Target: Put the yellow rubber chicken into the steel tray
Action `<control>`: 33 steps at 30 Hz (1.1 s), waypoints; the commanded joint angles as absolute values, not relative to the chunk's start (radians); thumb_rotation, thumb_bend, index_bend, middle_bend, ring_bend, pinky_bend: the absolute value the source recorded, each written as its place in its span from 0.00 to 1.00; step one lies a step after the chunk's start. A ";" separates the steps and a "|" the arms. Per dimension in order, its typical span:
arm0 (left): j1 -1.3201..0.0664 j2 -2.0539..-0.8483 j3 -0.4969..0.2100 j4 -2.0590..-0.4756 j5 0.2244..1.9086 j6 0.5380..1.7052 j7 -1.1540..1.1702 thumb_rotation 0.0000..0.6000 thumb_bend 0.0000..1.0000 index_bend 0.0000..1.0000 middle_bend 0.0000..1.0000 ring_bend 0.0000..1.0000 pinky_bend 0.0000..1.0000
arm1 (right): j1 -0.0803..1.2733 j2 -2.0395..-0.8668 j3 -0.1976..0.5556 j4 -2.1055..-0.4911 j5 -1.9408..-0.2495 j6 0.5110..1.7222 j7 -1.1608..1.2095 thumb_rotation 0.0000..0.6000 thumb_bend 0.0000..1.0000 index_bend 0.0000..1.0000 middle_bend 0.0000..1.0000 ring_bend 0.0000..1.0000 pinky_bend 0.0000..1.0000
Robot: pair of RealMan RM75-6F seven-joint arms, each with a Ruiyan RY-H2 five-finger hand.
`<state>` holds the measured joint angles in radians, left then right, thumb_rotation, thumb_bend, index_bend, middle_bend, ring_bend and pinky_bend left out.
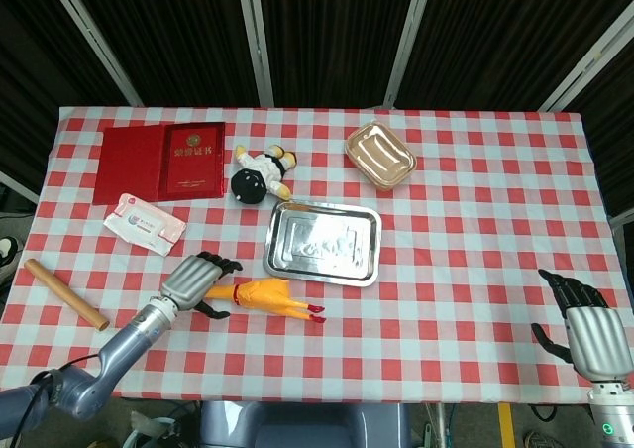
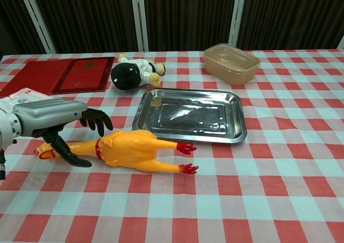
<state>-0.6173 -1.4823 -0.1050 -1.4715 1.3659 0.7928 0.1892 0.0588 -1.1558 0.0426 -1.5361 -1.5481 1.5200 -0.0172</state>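
The left hand (image 1: 195, 280) was over the neck end of the yellow rubber chicken (image 1: 260, 294), low and left of centre in the head view, fingers (image 2: 98, 119) spread and arched above the neck, thumb down on the cloth in front of it, nothing gripped, so that hand was open. In the chest view the same hand (image 2: 56, 120) sat at the left edge, silver back up, dark fingertips hanging just over the chicken's (image 2: 134, 150) red collar, whether they touched it could not be told. The chicken lay flat on its side on the red-and-white checked tablecloth (image 1: 475, 220), head to the left, red feet pointing right, just below and left of the steel tray (image 1: 323, 242), near it but not in it. The tray (image 2: 190, 115) sat at centre, its shiny floor bare. Above it to the left lay a black-and-white plush toy (image 1: 261, 173), and beside that, toward the upper left, a red booklet (image 1: 161, 162). A clear plastic container (image 1: 379, 155) stood above the tray to the right. A white wipes packet (image 1: 145, 223) lay at the left, and a wooden stick (image 1: 65, 293) lay below it near the left edge. The right hand (image 1: 586, 329) hung off the lower right corner, fingers apart, empty.
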 commanded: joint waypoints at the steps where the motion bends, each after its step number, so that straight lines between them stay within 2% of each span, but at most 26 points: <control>1: -0.636 -1.510 -0.106 -1.455 1.344 0.787 0.203 1.00 0.16 0.25 0.31 0.27 0.29 | 0.057 -1.156 0.043 -1.534 -1.546 1.521 -0.016 1.00 0.30 0.15 0.23 0.22 0.25; 8: -0.654 -1.537 -0.096 -1.440 1.316 0.795 0.239 1.00 0.17 0.29 0.38 0.32 0.35 | 0.050 -1.158 0.043 -1.526 -1.542 1.529 -0.010 1.00 0.30 0.15 0.23 0.22 0.26; 14: -0.650 -1.552 -0.088 -1.431 1.302 0.823 0.243 1.00 0.22 0.34 0.46 0.39 0.40 | 0.040 -1.161 0.042 -1.518 -1.540 1.540 0.000 1.00 0.30 0.15 0.23 0.22 0.25; 20: -0.644 -1.553 -0.071 -1.427 1.310 0.843 0.235 1.00 0.38 0.41 0.53 0.45 0.44 | 0.035 -1.161 0.042 -1.514 -1.541 1.545 0.005 1.00 0.30 0.15 0.23 0.22 0.25; 23: -0.643 -1.551 -0.062 -1.423 1.315 0.847 0.240 1.00 0.50 0.48 0.60 0.52 0.52 | 0.033 -1.162 0.043 -1.511 -1.538 1.546 0.009 1.00 0.30 0.15 0.23 0.22 0.26; 24: -0.643 -1.553 -0.062 -1.422 1.317 0.853 0.238 1.00 0.55 0.52 0.64 0.55 0.57 | 0.033 -1.163 0.044 -1.510 -1.537 1.547 0.011 1.00 0.30 0.15 0.23 0.22 0.25; 27: -0.632 -1.561 -0.067 -1.421 1.377 0.917 0.172 1.00 0.67 0.59 0.71 0.62 0.66 | 0.031 -1.163 0.046 -1.510 -1.540 1.553 0.017 1.00 0.30 0.15 0.23 0.22 0.25; 33: -0.625 -1.523 -0.051 -1.421 1.564 1.070 0.047 1.00 0.74 0.62 0.74 0.65 0.69 | 0.031 -1.150 0.045 -1.528 -1.547 1.554 0.041 1.00 0.30 0.16 0.23 0.22 0.26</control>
<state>-0.6295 -1.5480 -0.0615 -1.4187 1.4789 0.9988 0.1074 0.0309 -1.1530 0.0441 -1.5220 -1.5472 1.5534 0.0339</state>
